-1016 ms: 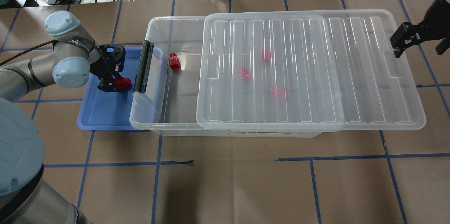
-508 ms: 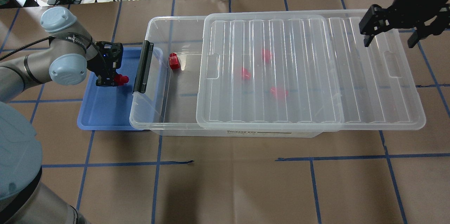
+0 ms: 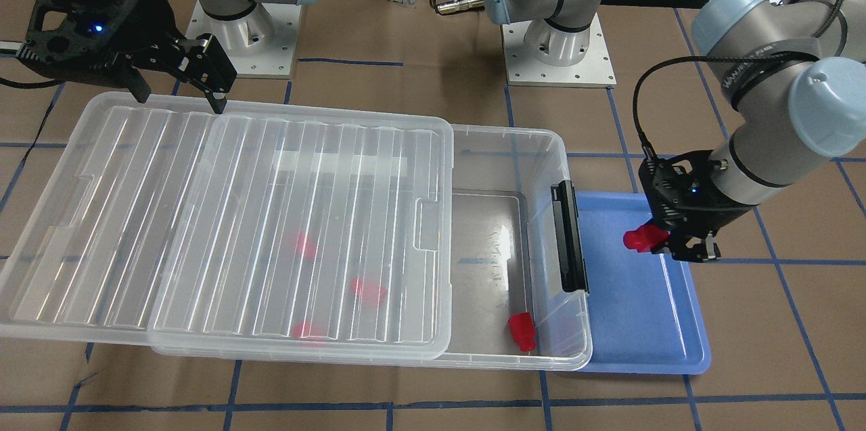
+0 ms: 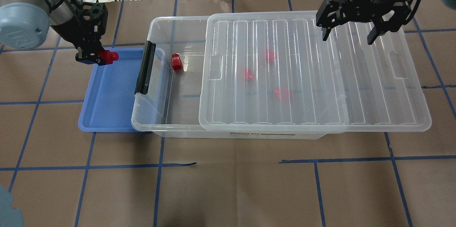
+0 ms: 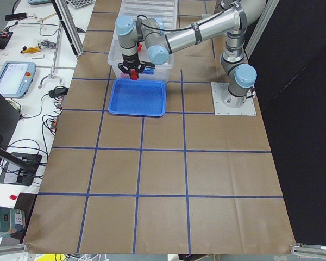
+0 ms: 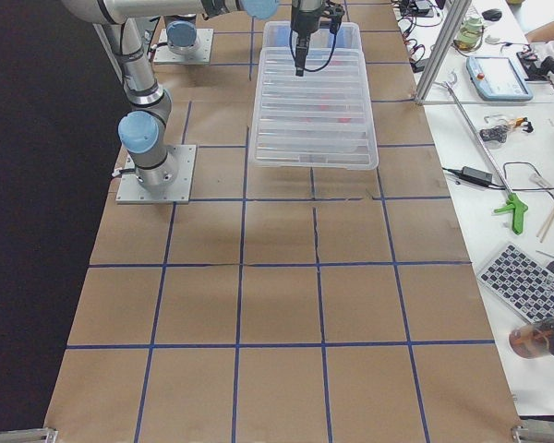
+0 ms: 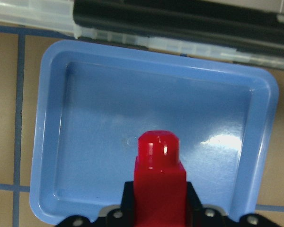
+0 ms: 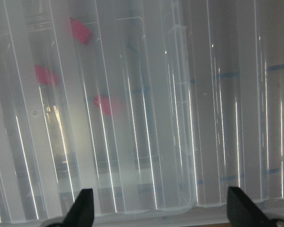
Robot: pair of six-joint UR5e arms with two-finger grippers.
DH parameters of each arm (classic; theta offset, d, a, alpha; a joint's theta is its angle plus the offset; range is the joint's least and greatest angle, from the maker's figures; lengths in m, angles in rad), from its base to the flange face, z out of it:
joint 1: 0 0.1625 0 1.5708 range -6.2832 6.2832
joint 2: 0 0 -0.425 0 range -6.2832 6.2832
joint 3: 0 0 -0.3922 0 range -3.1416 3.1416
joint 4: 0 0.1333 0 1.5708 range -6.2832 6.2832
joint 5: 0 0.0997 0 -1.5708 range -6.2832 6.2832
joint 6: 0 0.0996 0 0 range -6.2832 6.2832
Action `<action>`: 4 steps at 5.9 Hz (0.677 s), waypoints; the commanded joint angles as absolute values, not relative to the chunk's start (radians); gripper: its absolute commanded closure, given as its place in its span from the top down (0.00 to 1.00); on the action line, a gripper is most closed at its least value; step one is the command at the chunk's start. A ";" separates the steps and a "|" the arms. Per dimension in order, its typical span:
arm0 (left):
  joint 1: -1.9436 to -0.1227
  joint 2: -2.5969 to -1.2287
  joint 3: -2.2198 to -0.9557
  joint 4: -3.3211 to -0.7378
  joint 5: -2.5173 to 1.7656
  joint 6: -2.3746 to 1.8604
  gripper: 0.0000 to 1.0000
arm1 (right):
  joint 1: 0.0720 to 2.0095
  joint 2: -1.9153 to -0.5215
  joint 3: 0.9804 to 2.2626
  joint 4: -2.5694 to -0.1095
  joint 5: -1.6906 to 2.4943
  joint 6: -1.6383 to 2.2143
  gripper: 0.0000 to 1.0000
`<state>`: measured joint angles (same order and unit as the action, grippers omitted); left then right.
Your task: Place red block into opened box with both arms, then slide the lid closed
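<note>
My left gripper point(image 4: 97, 57) is shut on a red block point(image 4: 107, 56), held above the far end of the blue tray point(image 4: 107, 106). The left wrist view shows that red block point(image 7: 160, 175) knob-forward between the fingers. The clear box point(image 4: 156, 24) lies open at its left end, with the ribbed lid point(image 4: 374, 88) slid off to the right. Another red block point(image 4: 176, 62) rests in the uncovered part, and three more show blurred through the lid. My right gripper point(image 4: 348, 38) hangs open over the lid's far edge. Nothing is between its fingers point(image 8: 83, 210).
The box's black clip bar point(image 4: 144, 67) overlaps the blue tray's right side. Cables and tools lie on the white bench beyond the table's far edge. Brown paper with blue tape lines covers the table point(image 4: 228, 184) in front of the box.
My left gripper has lifted the red block off the blue tray and carried it toward the tray's far end. The right gripper has swung in from the right, over the lid's far edge.
</note>
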<state>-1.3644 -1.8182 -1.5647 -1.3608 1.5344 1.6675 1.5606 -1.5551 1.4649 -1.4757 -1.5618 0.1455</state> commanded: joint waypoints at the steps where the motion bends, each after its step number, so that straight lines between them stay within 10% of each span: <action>1: -1.571 -1.808 -1.542 -1.394 1.526 1.512 0.00 | 1.586 -1.552 1.462 -1.471 -1.557 0.147 1.00; 4: -1.681 -1.911 -1.619 -1.280 1.523 1.397 0.00 | 1.571 -1.548 1.463 -1.474 -1.565 0.129 1.00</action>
<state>-1.6651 -1.8750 -1.5853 -1.3441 1.5238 1.4042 1.5780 -1.5486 1.4622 -1.4734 -1.5650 0.1343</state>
